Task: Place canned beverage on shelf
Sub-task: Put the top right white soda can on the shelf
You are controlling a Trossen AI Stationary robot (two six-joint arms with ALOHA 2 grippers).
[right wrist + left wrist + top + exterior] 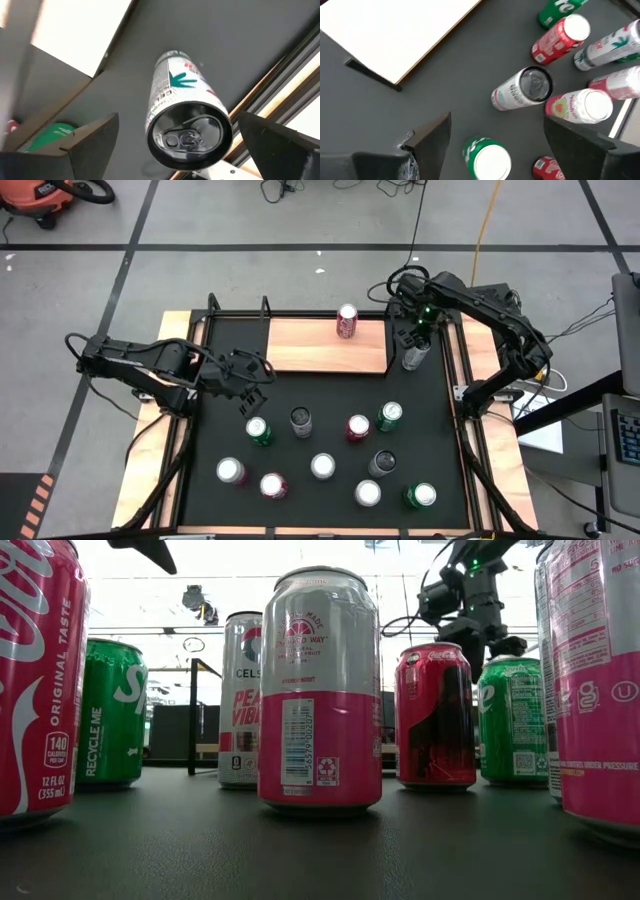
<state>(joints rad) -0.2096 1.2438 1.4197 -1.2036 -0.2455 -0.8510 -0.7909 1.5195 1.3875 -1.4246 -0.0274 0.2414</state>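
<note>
Positioning of my right claw (pixel 175 145) over a tall silver can (pixel 186 117) that is standing on the black mat (pixel 440 430), just beside the near right corner of the shelf (pixel 310 345). My fingers are spreading wide, one on each side of the can's rim, and neither is touching it, so I am pinching nothing yet. One red can (pixel 347 321) is already standing on the shelf's far edge, beyond my claw and toward my other arm.

To do this step well, as I judge it, I should be centring the can between my fingers before descending, then closing on the body below the rim, where the wall is straight. The wooden strip (pixel 470 365) edging the mat is lying close on the can's outer side, so the outer finger needs care there. After lifting, the can should be clearing the shelf's edge and landing apart from the red can.

My left claw (pixel 495 145) is hanging open over the mat near the shelf's other end, above a green can (pixel 487 159), gripping nothing, and it is waiting.
</note>
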